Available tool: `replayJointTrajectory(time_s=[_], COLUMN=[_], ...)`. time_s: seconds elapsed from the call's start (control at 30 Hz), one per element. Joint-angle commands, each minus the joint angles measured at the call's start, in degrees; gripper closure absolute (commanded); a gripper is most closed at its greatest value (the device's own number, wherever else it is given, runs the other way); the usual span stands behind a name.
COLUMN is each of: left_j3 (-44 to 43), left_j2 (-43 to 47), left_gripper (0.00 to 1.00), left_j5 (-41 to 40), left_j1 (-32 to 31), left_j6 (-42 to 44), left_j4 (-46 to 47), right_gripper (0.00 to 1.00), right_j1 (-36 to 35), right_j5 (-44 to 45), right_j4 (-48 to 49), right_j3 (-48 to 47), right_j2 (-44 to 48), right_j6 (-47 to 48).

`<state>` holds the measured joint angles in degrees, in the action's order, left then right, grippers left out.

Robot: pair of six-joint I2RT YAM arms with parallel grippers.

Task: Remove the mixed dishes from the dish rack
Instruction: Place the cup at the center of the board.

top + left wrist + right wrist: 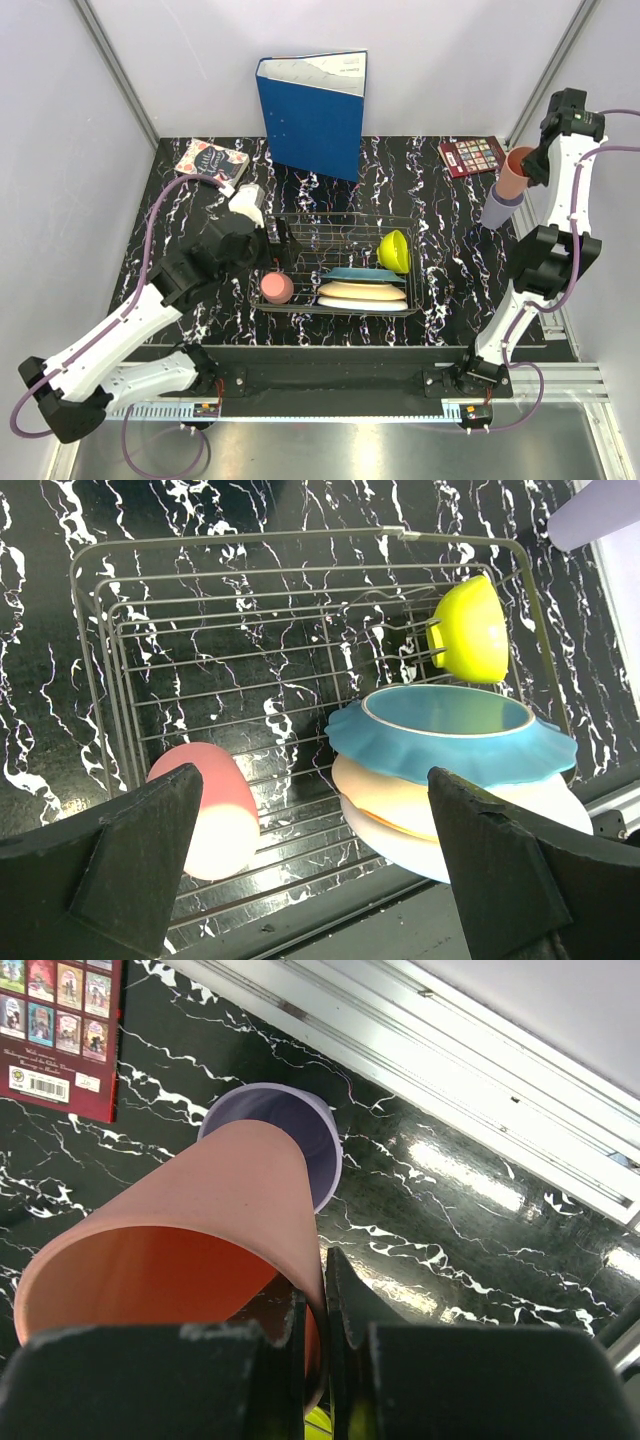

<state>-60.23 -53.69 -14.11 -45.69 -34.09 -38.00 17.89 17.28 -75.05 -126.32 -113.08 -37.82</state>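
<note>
The right gripper [318,1352] is clamped on the rim of a pink cup [170,1230], one finger inside the wall and one outside, well off to the right of the rack [335,240]. That cup's bottom end lies at the mouth of the lavender cup [322,1135], which stands on the table [430,1230]. Whether it sits inside cannot be told. The left gripper [315,880] hangs over the rack's left part with its fingers [110,870] spread wide and nothing between them. Beneath it, in the rack's near left corner, the second pink cup [215,815] stands upside down. By count there are two pink cups, one lavender cup, one bowl [470,630] and three plates. The yellow-green bowl stands on edge at the rack's right end. Nearer than it, the teal plate [450,730], cream plate [385,795] and white plate [400,850] stand on edge side by side, teal farthest back. One blue binder [315,110] stands upright behind the rack. Two books lie flat on either side of it, the left book [210,160] and the right book [55,1030]. The right wrist view shows the right book's cover as a grid of small pictures with a barcode, its print too small to read. Only the overhead view shows the binder and the left book, and only the left wrist view shows the teal plate's wavy rim.
</note>
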Motion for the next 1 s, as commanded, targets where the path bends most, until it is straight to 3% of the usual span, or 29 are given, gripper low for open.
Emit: replayJointTrajectory(time_s=[0.0,0.47,0.53,0.57,0.67,0.77,0.97], left_j3=[0.0,0.5,0.4,0.3,0.5,0.4,0.2], left_j2=[-0.9,-3.3,-3.6,-3.7,-4.3,-4.9,-5.1], left_gripper=[0.01,0.01,0.01,0.01,0.01,0.01,0.01], left_j5=[0.2,-0.1,-0.1,-0.1,-0.8,-1.0,-2.0], left_j1=[-0.2,-0.1,-0.1,-0.2,-0.1,-0.2,-0.1], left_j6=[1.0,0.7,0.7,0.7,0.3,0.2,0.2], left_j4=[1.3,1.5,1.5,1.5,1.5,1.5,1.5], right_gripper=[1.00,1.00,0.91,0.62,0.22,0.12,0.09], right_j1=[-0.3,-0.3,-0.3,-0.3,-0.3,-0.3,-5.3], right_j5=[0.7,0.4,0.0,-0.5,-2.7,-5.7,-13.5], right_j4=[3.3,9.7,10.2,10.4,11.0,11.0,9.1], right_j3=[1.2,10.5,10.4,9.6,6.7,0.7,-18.0], right_j2=[4.3,5.6,5.7,5.8,6.3,6.6,6.5], right_j6=[-0.1,-0.8,-0.9,-1.5,-3.7,-6.0,-5.8])
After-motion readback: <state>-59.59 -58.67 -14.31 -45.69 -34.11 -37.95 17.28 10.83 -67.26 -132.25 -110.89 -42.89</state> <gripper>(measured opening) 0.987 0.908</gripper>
